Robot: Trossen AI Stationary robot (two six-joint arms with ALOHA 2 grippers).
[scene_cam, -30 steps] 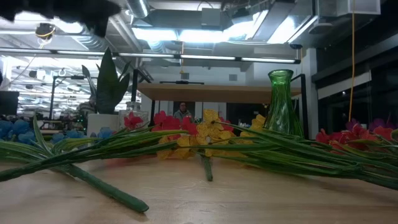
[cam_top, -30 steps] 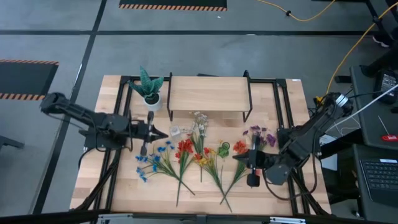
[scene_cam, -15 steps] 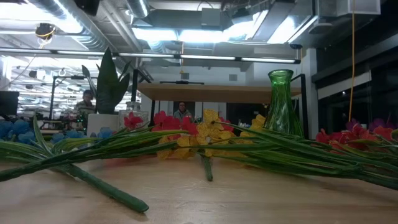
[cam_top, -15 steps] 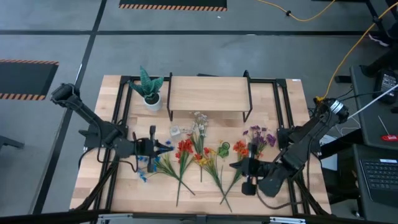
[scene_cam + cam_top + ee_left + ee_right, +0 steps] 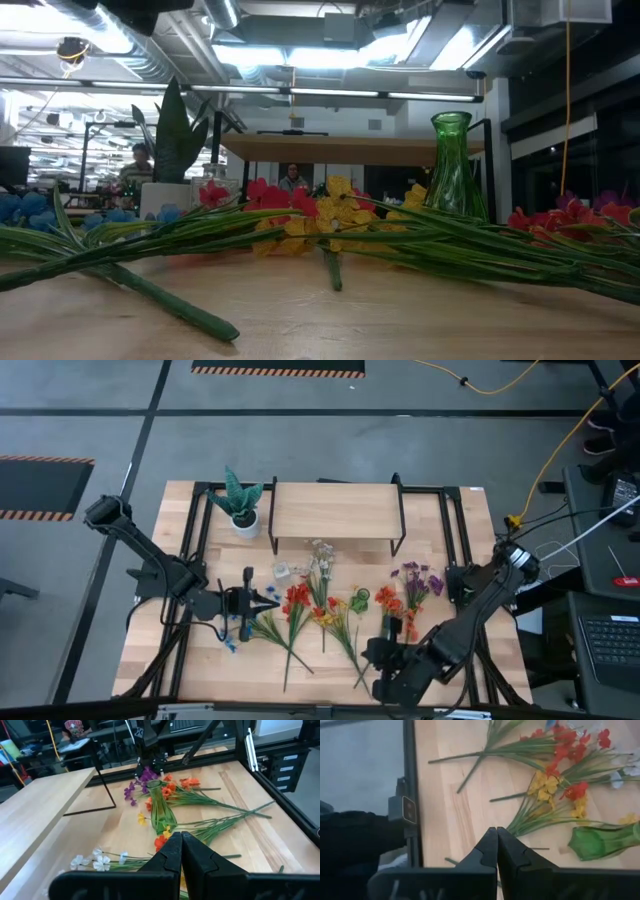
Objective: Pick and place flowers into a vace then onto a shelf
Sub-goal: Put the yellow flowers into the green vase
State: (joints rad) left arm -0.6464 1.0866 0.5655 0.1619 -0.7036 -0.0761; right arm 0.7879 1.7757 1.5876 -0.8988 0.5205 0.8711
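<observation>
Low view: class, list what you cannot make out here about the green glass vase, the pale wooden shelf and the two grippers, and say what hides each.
- Green glass vase: its base is hidden behind the green flower stalks.
- Pale wooden shelf: its top face is seen edge-on from table height.
- Left gripper and right gripper: only a dark bit of the left one shows at the top left edge of the low view, and the right one is outside it; only the wrist views show their fingers shut.

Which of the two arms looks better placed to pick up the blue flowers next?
Left, probably. The left claw sits right by the blue flowers at its own end of the row. The right claw is near the table's front edge, past the red and yellow stems. Both claws are shut.
</observation>
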